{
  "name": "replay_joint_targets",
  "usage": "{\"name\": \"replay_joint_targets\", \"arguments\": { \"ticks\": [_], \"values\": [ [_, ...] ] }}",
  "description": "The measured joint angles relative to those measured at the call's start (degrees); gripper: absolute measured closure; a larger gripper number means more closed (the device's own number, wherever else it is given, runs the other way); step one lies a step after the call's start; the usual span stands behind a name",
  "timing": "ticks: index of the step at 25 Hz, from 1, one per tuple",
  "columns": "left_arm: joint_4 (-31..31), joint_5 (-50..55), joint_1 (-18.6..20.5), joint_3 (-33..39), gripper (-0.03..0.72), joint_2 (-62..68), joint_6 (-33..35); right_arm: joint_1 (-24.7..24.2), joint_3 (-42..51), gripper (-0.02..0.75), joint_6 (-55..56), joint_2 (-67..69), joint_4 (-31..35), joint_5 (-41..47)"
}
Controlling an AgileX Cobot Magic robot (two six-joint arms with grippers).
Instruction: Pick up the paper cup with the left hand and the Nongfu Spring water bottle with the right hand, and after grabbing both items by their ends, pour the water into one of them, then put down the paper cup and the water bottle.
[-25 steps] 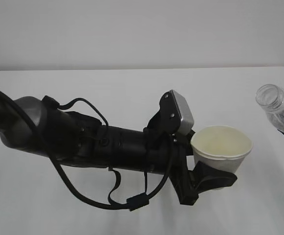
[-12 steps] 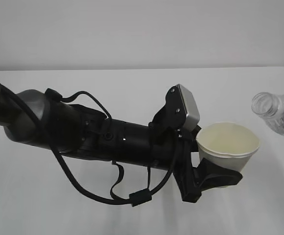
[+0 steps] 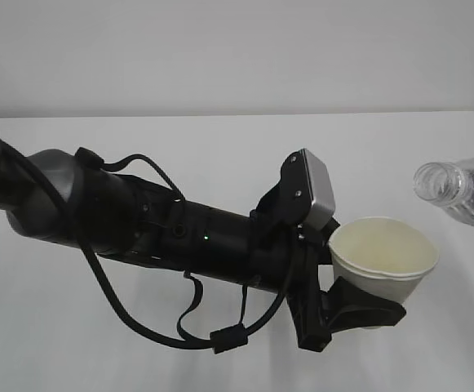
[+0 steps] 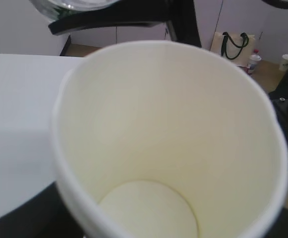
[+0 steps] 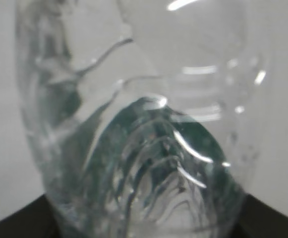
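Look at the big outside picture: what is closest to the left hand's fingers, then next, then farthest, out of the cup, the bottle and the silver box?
1. Paper cup: between the fingers.
2. Silver box: just above, on the wrist.
3. Water bottle: far right edge.

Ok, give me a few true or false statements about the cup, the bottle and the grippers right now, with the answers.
1. The small white paper cup is held by the left gripper. True.
2. The cup already holds a pool of water. False: in the left wrist view its cream inside looks dry and empty.
3. The clear ribbed plastic bottle has no cap on. True.
4. The bottle stands upright on the white table. False: it is tilted, its mouth toward the cup, raised at the right edge.
5. A stream of water runs from the bottle into the cup. False: no stream shows.
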Motion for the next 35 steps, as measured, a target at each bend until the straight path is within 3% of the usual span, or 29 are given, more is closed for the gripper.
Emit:
{"name": "replay_joint_targets", "arguments": {
  "ticks": [35],
  "values": [
    [2.79,-1.92,0.0,0.0,0.215,0.0,-1.8,0.0,0.0,0.317,-16.46,0.0,3.03,-4.09]
  ]
}}
